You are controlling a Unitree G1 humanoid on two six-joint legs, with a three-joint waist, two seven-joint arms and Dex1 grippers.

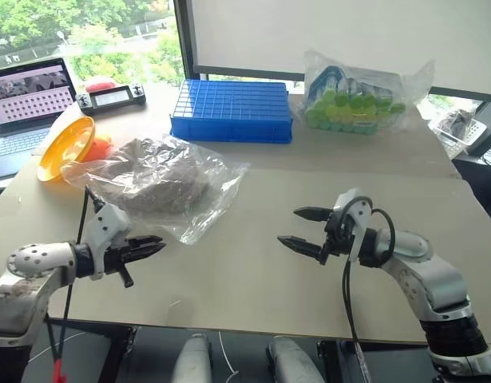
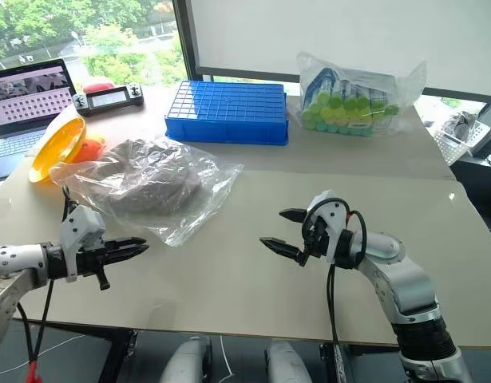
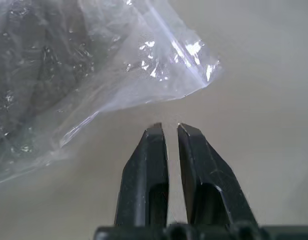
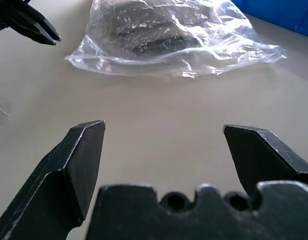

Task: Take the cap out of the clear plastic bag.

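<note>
The clear plastic bag [image 1: 211,199] lies crumpled on the beige table, left of centre, with the cap [image 1: 153,179] inside it as a dull grey-tan mound. My left gripper [image 1: 155,246] hovers just in front of the bag's near corner [image 3: 194,65]. Its fingers [image 3: 148,165] stand a narrow gap apart with nothing between them and clear of the film. My right gripper [image 1: 287,227] is wide open to the right of the bag, pointing toward it over bare table. In the right wrist view the bag [image 4: 239,47] and cap [image 4: 148,30] lie beyond the open right gripper [image 4: 164,127].
A blue crate [image 1: 231,110] sits behind the bag. A clear bag of green-topped items [image 1: 353,100] is at the back right. A yellow-orange plate [image 1: 65,148] leans at the left, near a laptop [image 1: 25,100] and a controller [image 1: 111,97]. The table edge [image 1: 253,331] runs close below both grippers.
</note>
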